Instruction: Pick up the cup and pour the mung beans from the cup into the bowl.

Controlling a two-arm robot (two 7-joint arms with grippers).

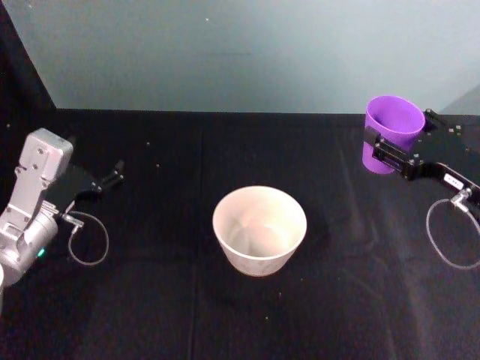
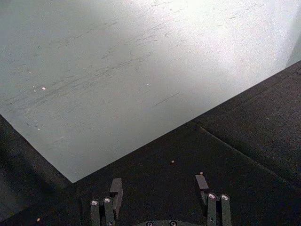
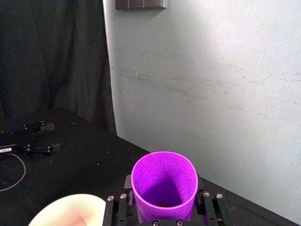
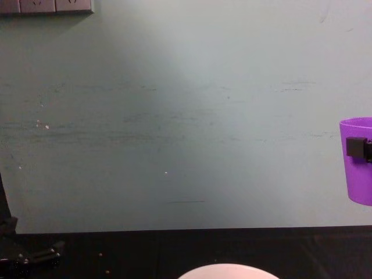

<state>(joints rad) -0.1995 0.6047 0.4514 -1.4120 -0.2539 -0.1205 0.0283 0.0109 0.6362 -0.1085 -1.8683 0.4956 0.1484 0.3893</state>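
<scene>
Right gripper (image 1: 391, 146) gripped cup (image 1: 394, 120) between fingers, upright, raised off counter (image 1: 150, 315). Bowl (image 1: 255, 259) sat lower, left of those fingers, well apart. Left gripper (image 1: 112, 176) parked far left, fingers wide.

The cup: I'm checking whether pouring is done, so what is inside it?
In the right wrist view the cup, held upright by the right gripper, shows a few small dark specks at its bottom; its near wall hides the rest.
</scene>
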